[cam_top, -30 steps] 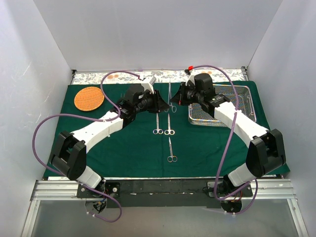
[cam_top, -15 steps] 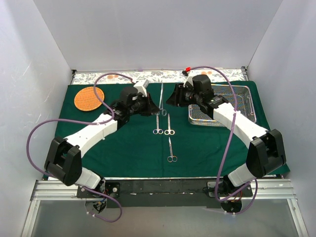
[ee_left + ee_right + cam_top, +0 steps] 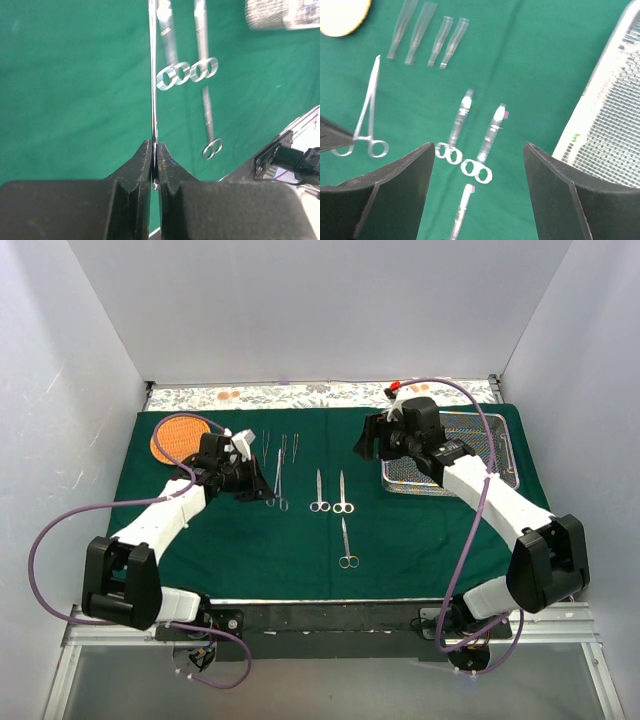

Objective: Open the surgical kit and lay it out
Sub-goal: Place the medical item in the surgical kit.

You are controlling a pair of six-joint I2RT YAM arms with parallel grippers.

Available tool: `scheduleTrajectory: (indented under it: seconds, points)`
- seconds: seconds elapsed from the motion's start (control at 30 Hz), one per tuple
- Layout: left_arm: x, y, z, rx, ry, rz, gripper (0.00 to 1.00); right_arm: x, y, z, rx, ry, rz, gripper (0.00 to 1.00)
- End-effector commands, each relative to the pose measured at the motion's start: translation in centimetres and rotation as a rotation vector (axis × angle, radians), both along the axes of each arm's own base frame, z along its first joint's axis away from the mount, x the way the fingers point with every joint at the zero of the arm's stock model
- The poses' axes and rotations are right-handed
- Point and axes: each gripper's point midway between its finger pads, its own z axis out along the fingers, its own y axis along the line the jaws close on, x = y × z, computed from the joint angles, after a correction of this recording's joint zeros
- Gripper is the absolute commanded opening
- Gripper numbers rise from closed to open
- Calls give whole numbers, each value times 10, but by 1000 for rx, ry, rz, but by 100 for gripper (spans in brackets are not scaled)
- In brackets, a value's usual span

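The dark green cloth (image 3: 250,540) lies spread flat. My left gripper (image 3: 247,476) (image 3: 154,145) is shut on a thin steel forceps (image 3: 277,478) (image 3: 153,75) (image 3: 367,112), held low over the cloth's left half. Right of it lie three scissors (image 3: 319,490) (image 3: 343,492) (image 3: 347,543), and tweezers (image 3: 283,445) (image 3: 422,32) lie behind it. My right gripper (image 3: 366,447) (image 3: 479,150) hangs open with nothing in it, above the cloth and just left of the wire-mesh tray (image 3: 500,455) (image 3: 615,100).
A round woven orange mat (image 3: 180,440) sits at the cloth's back left corner. White walls close in the left, right and back. A patterned strip (image 3: 320,395) runs along the back edge.
The forceps passed from my right gripper to my left: the left shut on it and carried it left past the scissors. The right gripper opened and drew back toward the tray.
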Motion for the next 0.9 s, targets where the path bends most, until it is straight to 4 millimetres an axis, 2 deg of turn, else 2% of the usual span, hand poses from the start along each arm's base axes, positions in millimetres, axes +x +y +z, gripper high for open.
scheduleTrajectory:
  seconds: [0.0,0.33,0.47,0.63,0.77,0.83,0.87]
  points:
    - [-18,16,-22,0,126,3,0,4,-24,2,-56,-45,-56,79]
    - [-7,37,-55,5,219,47,0,6,-39,-17,-78,-4,-81,78]
    - [-1,45,-61,16,252,71,0,7,-43,-22,-84,6,-85,78]
    - [-6,51,-69,46,282,86,0,10,-49,-26,-89,16,-99,77]
    - [-5,61,-77,100,308,124,6,11,-51,-30,-91,26,-100,77]
    - [-3,69,-83,148,329,147,15,13,-51,-31,-92,29,-101,76]
    - [-3,72,-86,165,336,156,16,13,-51,-32,-93,30,-100,76]
